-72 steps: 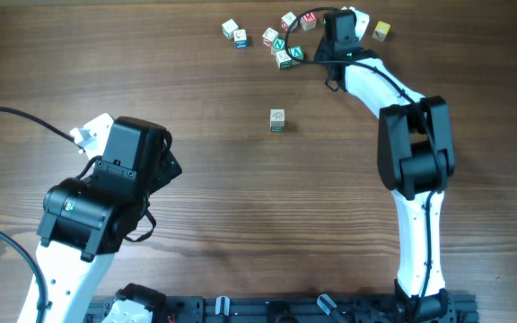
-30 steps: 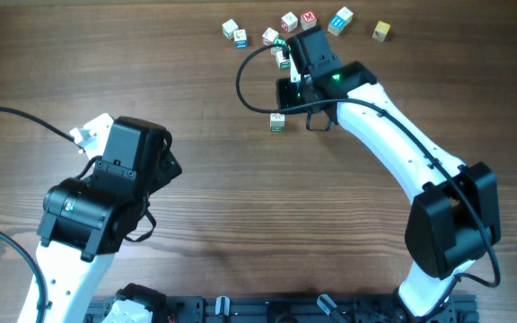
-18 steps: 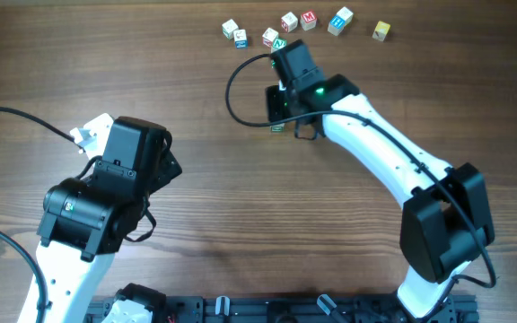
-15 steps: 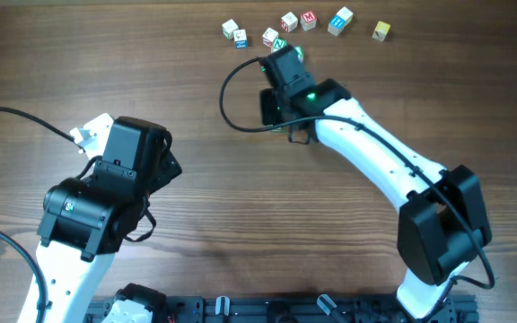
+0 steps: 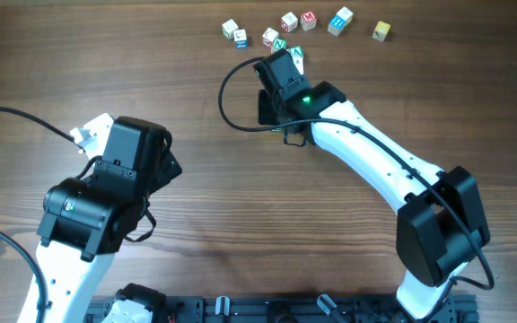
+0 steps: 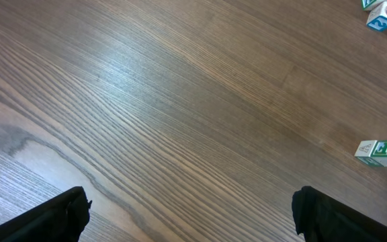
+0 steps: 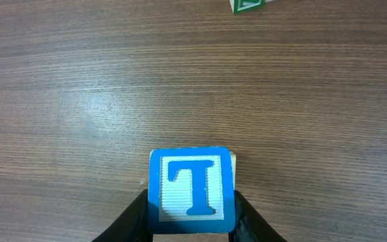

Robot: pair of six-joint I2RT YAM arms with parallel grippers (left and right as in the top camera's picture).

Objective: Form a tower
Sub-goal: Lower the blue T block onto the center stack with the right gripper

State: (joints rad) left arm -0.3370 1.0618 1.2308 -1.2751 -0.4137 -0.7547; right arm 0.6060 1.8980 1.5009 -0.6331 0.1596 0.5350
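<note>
T cube (image 7: 191, 190) clamped in right gripper (image 7: 191, 220), above base cube (image 7: 234, 167); align edges, lower gently, then release; left gripper (image 6: 190, 225) wide, empty.

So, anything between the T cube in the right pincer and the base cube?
Nothing visible. The right pincer holds the blue T cube straight over the pale base cube, only an edge peeking out. The two aren't touching. The loose green-marked cube lies well clear.
</note>
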